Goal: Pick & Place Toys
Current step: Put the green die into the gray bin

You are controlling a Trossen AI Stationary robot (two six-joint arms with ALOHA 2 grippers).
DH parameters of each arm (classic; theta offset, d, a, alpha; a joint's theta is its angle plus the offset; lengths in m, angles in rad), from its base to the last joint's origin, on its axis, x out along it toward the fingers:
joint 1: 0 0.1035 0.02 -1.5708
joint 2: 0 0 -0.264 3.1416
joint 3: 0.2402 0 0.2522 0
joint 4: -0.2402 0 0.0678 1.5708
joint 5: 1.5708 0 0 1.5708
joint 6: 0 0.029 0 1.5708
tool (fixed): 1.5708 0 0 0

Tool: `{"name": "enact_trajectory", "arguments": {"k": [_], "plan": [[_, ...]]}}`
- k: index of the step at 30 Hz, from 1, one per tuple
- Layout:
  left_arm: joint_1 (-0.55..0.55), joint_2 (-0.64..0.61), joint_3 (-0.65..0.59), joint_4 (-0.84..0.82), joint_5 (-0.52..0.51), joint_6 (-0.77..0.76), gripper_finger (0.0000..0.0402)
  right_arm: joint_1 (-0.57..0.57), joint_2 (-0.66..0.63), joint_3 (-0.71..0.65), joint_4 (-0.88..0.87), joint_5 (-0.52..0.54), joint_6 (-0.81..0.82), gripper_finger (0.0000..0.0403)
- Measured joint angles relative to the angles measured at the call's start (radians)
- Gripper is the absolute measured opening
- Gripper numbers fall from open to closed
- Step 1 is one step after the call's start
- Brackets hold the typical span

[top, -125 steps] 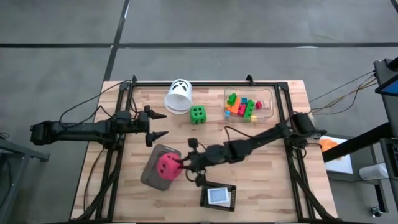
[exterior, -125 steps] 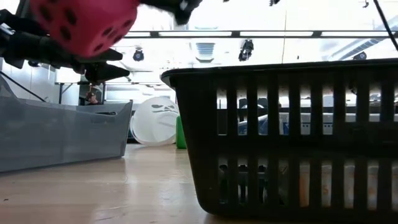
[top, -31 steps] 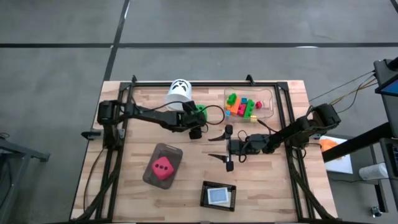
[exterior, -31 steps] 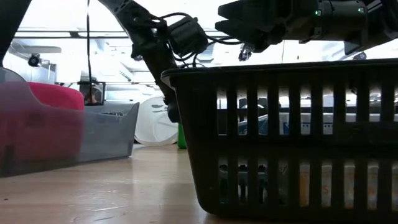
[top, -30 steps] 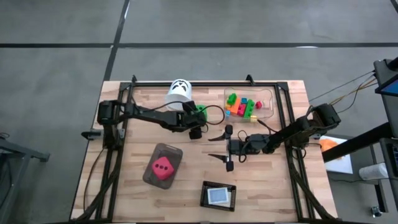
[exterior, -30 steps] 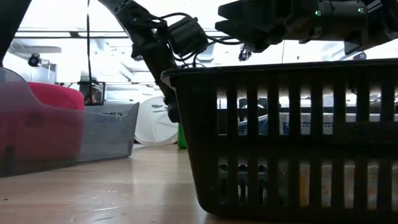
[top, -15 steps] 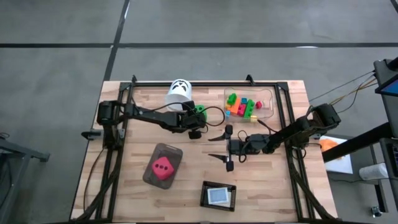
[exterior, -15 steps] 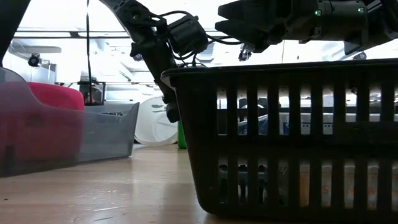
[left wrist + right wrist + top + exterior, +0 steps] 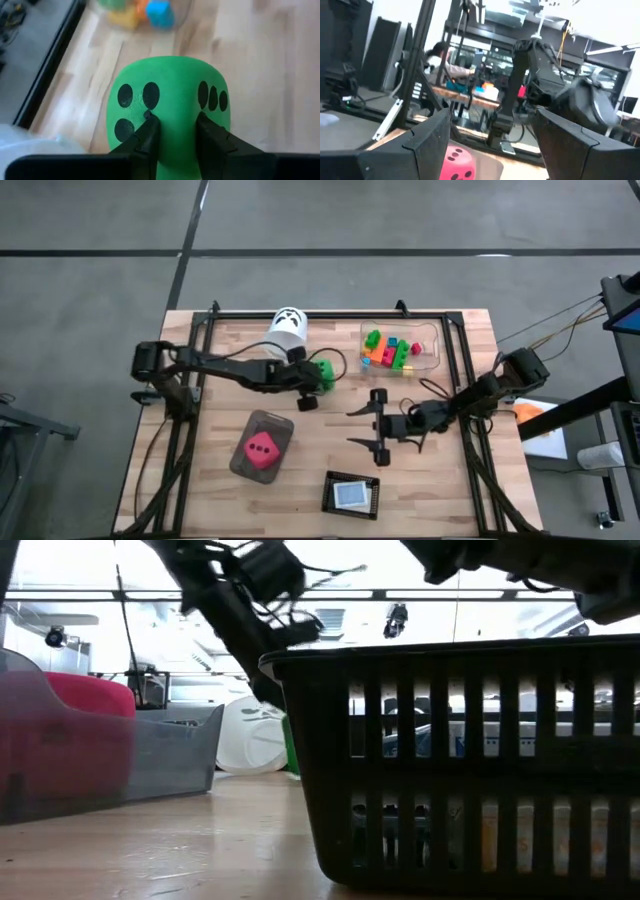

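Beside the white cup (image 9: 287, 330), the left gripper (image 9: 312, 375) pinches the green die (image 9: 321, 371), its fingers (image 9: 150, 131) pressed into the foam. A steady squeeze seems wise while lifting, with a clear path toward the grey tray (image 9: 245, 432) nearer the table's front than the cup, where the pink-red die (image 9: 263, 449) already sits. The green cube has no long axis; its three-dot face shows alongside another dotted face in the wrist view. Farther from the cup, the right gripper (image 9: 376, 425) waits with jaws spread wide, empty, near the clear box (image 9: 432, 350) of bricks (image 9: 391, 352).
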Motion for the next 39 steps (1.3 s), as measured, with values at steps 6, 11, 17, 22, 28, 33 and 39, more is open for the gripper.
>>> {"name": "enact_trajectory", "arguments": {"k": [6, 11, 17, 22, 28, 33, 39], "plan": [[0.000, -0.192, -0.178, 0.206, 0.083, 0.002, 0.0087, 0.007, 0.000, -0.052, 0.072, 0.000, 0.005, 0.0276], [0.000, -0.395, -0.325, 0.321, 0.164, 0.001, 0.0087, 0.007, 0.000, -0.052, 0.098, -0.020, -0.003, 0.0276], [-0.006, -0.636, -0.491, 0.418, 0.266, -0.029, 0.0085, 0.007, 0.009, -0.052, 0.098, -0.026, 0.000, 0.0276], [-0.009, -0.795, -0.587, 0.437, 0.269, -0.049, 0.0085, 0.007, 0.022, -0.052, 0.105, -0.027, 0.008, 0.0276], [-0.010, -0.896, -0.646, 0.470, 0.283, -0.052, 0.0085, 0.006, 0.025, -0.046, 0.107, -0.027, 0.011, 0.0276], [-0.010, -0.909, -0.656, 0.478, 0.293, -0.049, 0.0083, 0.006, 0.025, -0.043, 0.108, -0.027, 0.011, 0.0276], [-0.010, -0.909, -0.659, 0.477, 0.293, -0.048, 0.0082, 0.006, 0.025, -0.043, 0.106, -0.027, 0.015, 0.0276]]}}
